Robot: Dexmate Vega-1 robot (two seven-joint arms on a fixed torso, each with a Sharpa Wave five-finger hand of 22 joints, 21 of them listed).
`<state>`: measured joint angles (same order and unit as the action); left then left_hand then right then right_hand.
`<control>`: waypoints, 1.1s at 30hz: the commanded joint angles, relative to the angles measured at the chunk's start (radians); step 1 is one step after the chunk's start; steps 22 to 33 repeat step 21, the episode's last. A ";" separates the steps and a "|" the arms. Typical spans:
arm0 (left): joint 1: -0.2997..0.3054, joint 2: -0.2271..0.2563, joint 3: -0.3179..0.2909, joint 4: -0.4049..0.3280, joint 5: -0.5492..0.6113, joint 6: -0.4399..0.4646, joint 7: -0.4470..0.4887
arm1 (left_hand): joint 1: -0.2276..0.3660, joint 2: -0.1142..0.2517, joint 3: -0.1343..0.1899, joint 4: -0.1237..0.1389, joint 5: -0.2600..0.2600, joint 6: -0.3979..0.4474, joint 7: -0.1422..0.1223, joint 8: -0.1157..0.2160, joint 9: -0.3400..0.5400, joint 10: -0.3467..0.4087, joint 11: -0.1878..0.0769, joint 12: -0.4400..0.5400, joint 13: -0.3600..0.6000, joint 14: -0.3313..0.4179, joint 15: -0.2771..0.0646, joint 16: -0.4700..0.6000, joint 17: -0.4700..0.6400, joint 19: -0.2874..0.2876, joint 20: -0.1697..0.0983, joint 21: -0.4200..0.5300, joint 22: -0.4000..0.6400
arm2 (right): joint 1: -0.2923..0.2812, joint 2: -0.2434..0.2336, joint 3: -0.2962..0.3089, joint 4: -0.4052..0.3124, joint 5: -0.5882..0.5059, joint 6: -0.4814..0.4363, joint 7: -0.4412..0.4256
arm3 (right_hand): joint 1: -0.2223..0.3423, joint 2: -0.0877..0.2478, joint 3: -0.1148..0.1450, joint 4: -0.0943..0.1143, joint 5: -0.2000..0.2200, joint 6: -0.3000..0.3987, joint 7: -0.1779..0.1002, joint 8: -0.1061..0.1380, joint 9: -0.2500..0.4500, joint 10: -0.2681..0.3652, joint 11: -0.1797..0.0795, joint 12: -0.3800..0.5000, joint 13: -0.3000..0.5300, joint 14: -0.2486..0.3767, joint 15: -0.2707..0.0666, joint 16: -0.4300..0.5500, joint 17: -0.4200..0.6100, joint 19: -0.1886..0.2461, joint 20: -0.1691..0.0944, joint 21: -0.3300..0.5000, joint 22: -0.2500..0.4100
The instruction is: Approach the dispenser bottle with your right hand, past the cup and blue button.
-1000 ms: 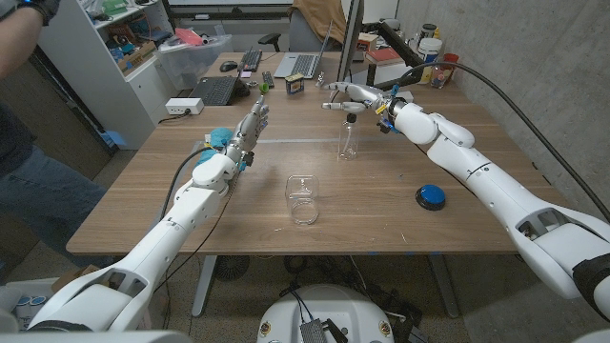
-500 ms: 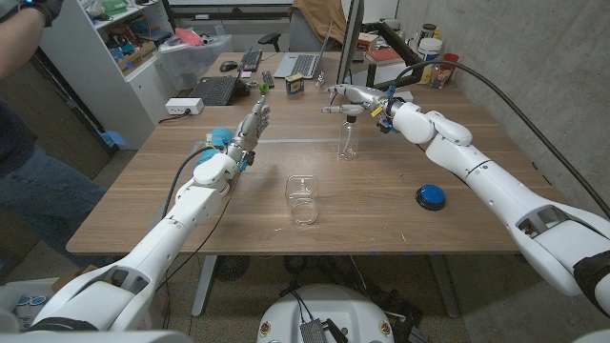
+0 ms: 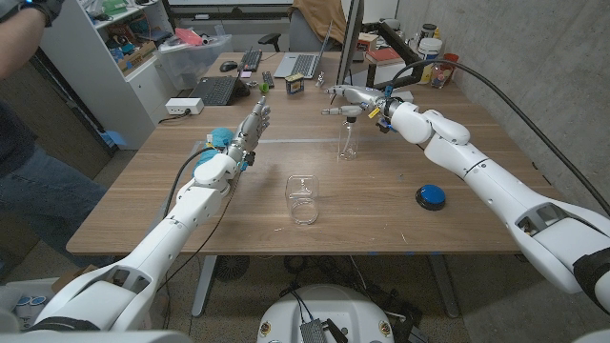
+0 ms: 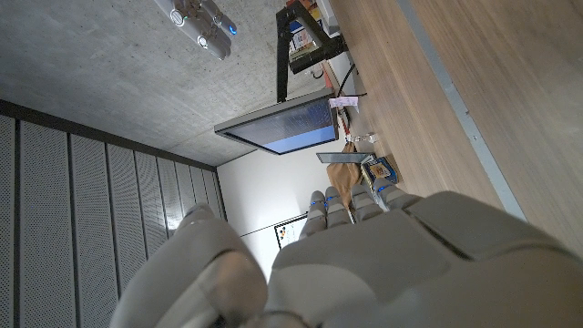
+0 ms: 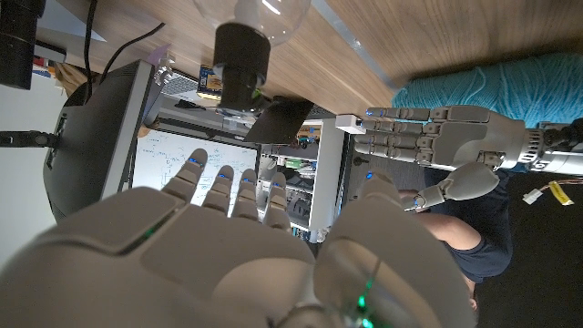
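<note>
The clear dispenser bottle [image 3: 348, 140] with a black pump top stands upright on the wooden table [image 3: 477, 229], past the middle. My right hand [image 3: 358, 97] hovers just above and behind its pump, fingers stretched out and apart, holding nothing. In the right wrist view the black pump [image 5: 240, 56] lies just beyond my right hand's fingertips [image 5: 225, 183]. An empty clear cup [image 3: 302, 198] stands nearer the front, and the blue button [image 3: 430, 197] lies to the right. My left hand [image 3: 250, 128] stands upright at the left, fingers spread and empty; the right wrist view shows this left hand [image 5: 437, 146] too.
A teal cloth [image 3: 218, 137] lies by my left wrist. Laptops [image 3: 217, 90], a keyboard and small boxes crowd the table's far end, with jars [image 3: 434, 50] at the far right corner. A person [image 3: 24, 105] stands at the left edge.
My right hand has edged slightly left, closer over the bottle's pump. The left hand, cup and button have not moved.
</note>
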<state>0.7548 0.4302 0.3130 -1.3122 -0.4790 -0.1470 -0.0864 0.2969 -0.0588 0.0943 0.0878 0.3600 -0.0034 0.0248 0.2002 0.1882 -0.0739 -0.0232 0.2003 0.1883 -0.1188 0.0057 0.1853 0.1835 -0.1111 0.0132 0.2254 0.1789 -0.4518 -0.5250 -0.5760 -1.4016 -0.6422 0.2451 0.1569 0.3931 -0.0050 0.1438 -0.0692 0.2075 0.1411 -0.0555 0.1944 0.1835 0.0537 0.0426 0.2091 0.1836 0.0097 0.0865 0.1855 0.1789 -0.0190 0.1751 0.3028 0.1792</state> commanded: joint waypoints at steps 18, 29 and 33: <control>-0.008 -0.001 -0.008 0.022 -0.004 -0.004 -0.012 | 0.015 0.000 -0.006 0.001 0.001 0.009 0.001 0.003 0.002 0.000 -0.002 0.005 0.002 -0.002 0.005 0.006 0.004 0.001 0.003 -0.006 0.003 | 0.029 0.007 -0.043 0.012 -0.070 -0.017 0.008 | 0.025 -0.013 0.002 -0.018 0.012 0.019 -0.008 0.006 0.005 0.021 -0.003 0.009 0.005 0.029 0.003 0.013 0.002 0.016 0.010 -0.007 0.004; -0.012 -0.004 -0.007 0.031 -0.003 -0.007 -0.015 | 0.015 0.000 -0.007 0.001 0.001 0.008 0.001 0.003 0.002 0.000 -0.002 0.005 0.002 -0.002 0.005 0.006 0.004 0.002 0.003 -0.006 0.003 | 0.030 0.004 -0.049 0.011 -0.084 -0.022 0.006 | 0.026 -0.013 0.002 -0.019 0.012 0.018 -0.007 0.006 0.005 0.022 -0.002 0.009 0.005 0.031 0.004 0.013 0.002 0.017 0.010 -0.008 0.004; -0.012 -0.004 -0.007 0.031 -0.003 -0.007 -0.015 | 0.015 0.000 -0.007 0.001 0.001 0.008 0.001 0.003 0.002 0.000 -0.002 0.005 0.002 -0.002 0.005 0.006 0.004 0.002 0.003 -0.006 0.003 | 0.030 0.004 -0.049 0.011 -0.084 -0.022 0.006 | 0.026 -0.013 0.002 -0.019 0.012 0.018 -0.007 0.006 0.005 0.022 -0.002 0.009 0.005 0.031 0.004 0.013 0.002 0.017 0.010 -0.008 0.004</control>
